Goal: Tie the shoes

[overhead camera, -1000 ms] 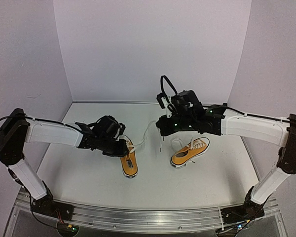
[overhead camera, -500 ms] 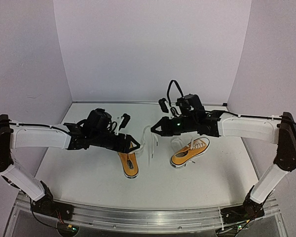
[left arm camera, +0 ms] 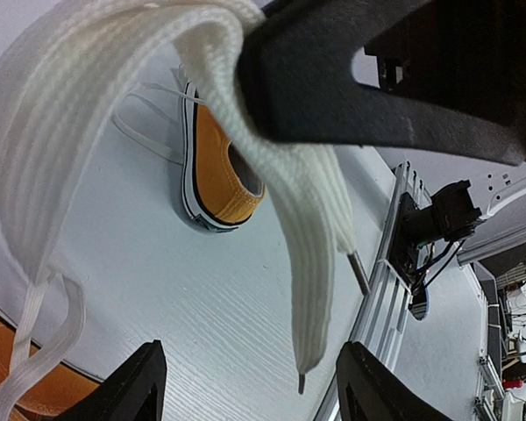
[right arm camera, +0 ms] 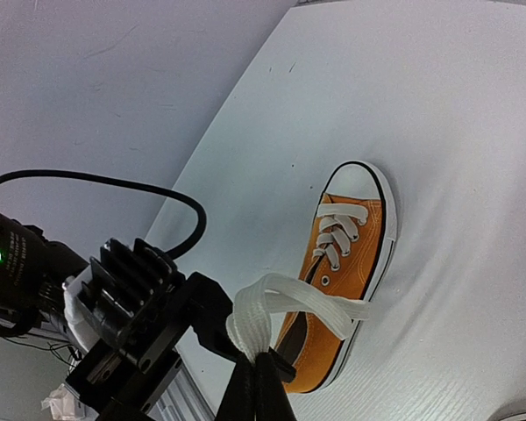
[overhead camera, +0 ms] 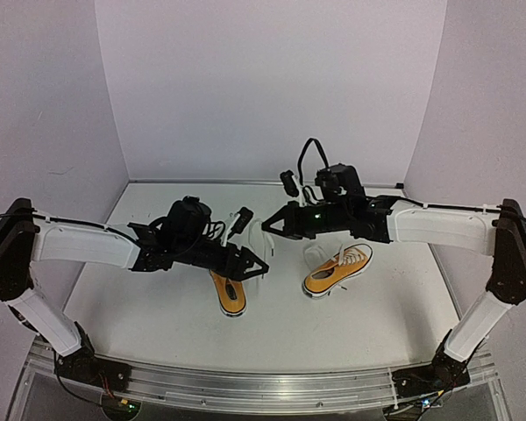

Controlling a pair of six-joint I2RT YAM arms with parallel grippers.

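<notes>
Top view, L to R. The L side wall (overhead camera: 35, 105) sits close behind the L arm's elbow. Bare table (overhead camera: 149, 320) runs from below the L gripper (overhead camera: 256, 265) down to the rail (overhead camera: 245, 381) at the near edge.

L jaws are spread w/ nothing between them. In the wrist view its fingers (left arm camera: 127, 390) stand wide apart at the bottom edge, cut off by the frame.

The L shoe (overhead camera: 231, 294) lies just under and behind those jaws, its far end hidden by the gripper body.

Just ahead of the L jaws, the R gripper (overhead camera: 267, 226) is clenched on a loop of white lace (right arm camera: 280, 294), held up off the table. From the L wrist the lace (left arm camera: 61, 114) fills the top of the view, blurred, two tips hanging free. It looks to run to the L shoe (right arm camera: 346, 263), but the overhead view is too small to be sure.

R finger bases are cropped at the bottom edge.

The R shoe (overhead camera: 337, 270) lies on the table below and behind the R jaws, partly under that wrist and apart from the L shoe. Only its heel end (left arm camera: 221, 180) shows from the L wrist. Open table continues R of it to the R side wall (overhead camera: 491, 105).
</notes>
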